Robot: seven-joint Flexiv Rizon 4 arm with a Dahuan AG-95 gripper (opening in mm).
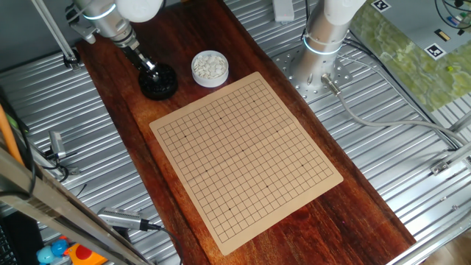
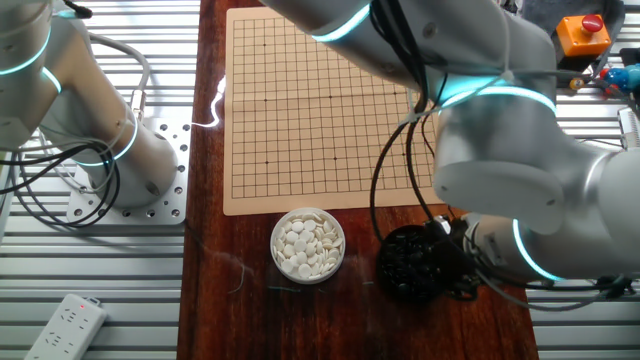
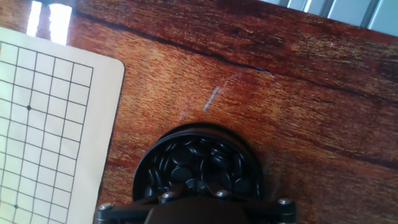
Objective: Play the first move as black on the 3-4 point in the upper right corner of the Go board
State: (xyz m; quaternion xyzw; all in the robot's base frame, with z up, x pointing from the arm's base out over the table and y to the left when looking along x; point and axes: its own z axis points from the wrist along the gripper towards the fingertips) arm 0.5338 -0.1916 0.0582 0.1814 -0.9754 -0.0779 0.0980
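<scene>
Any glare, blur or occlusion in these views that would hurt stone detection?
Hand view: window glare on the wood top left; the tool hides the lower part of the black stone bowl. Other fixed view: the arm covers the Go board's right edge, with glare at its left edge. One fixed view: evenly lit, board grid sharp, white stones slightly washed out.

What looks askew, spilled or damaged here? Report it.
Nothing stands out. The Go board lies flat with no stones on it, the white stones sit inside their bowl, and the gripper dips into the bowl of black stones. The wooden table shows only a dark crack-like line and light scratch marks.
</scene>
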